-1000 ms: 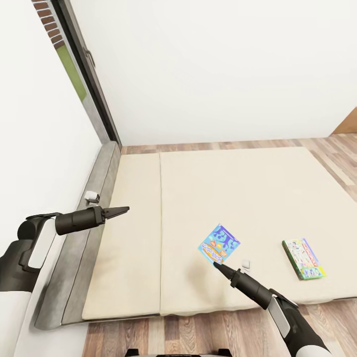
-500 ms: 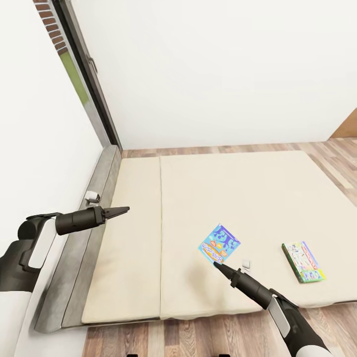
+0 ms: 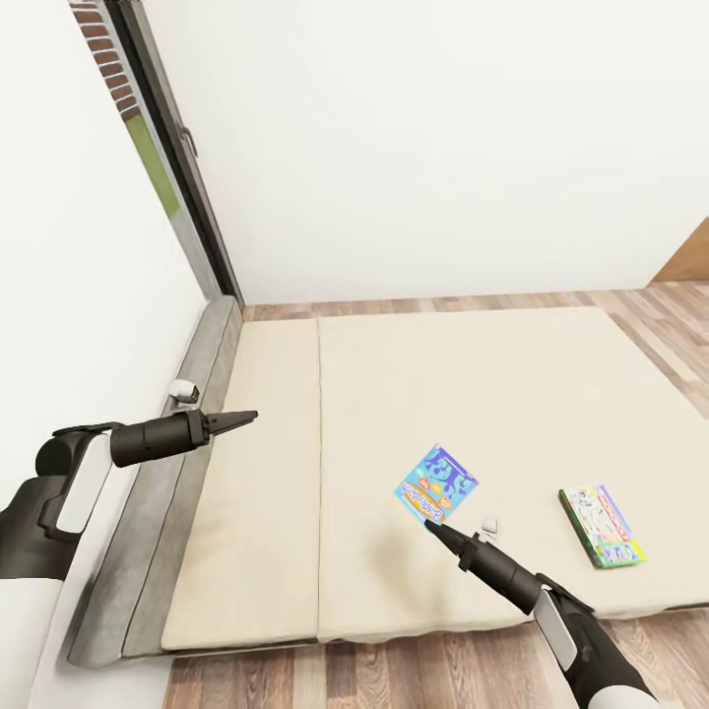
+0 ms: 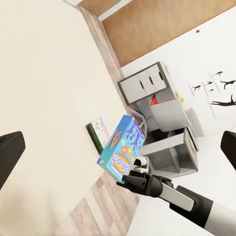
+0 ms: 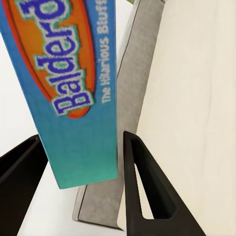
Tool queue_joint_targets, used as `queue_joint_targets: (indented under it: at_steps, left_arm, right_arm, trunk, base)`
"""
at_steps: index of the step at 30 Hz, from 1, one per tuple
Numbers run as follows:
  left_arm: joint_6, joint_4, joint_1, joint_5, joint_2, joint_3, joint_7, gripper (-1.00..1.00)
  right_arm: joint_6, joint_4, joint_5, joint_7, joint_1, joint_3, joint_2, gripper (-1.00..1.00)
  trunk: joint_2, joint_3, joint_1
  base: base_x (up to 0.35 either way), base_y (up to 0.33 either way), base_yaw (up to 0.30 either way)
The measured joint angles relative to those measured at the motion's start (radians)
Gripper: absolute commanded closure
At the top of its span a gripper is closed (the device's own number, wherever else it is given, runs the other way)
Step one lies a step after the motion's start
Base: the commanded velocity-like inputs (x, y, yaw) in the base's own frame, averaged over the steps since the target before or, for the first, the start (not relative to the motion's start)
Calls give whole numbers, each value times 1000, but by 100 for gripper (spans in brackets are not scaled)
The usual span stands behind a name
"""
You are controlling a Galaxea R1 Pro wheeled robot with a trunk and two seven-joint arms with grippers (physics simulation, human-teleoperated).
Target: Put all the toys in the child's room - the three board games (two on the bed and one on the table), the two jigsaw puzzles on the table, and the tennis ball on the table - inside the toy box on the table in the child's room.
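The whole head view has slid a little over the last second: the bed (image 3: 492,394) sits lower and less floor shows at its near edge, so the camera is likely tilting up, while both arms keep the same place in the picture. The right claw (image 3: 429,525) stays clamped on the lower edge of the blue board game (image 3: 436,483), which hangs lifted clear of the mattress; the right wrist view shows the box (image 5: 73,88) gripped between the two fingers. The left claw (image 3: 246,417) hovers with nothing in it near the grey headboard (image 3: 158,492), its fingers spread apart in the left wrist view. The green board game (image 3: 603,526) lies flat near the bed's near right corner. I judge the first game is secured and the carry to the toy box is beginning; the green one remains to be fetched
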Motion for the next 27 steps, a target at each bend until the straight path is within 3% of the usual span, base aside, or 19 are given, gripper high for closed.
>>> queue_joint_targets:
  at_steps: [27]
  left_arm:
    - [0,0,0,0,1,1,-2,-100]
  right_arm:
    - [-1,0,0,-4,0,1,1,100]
  trunk:
    - [0,44,0]
  base:
    - [0,0,0]
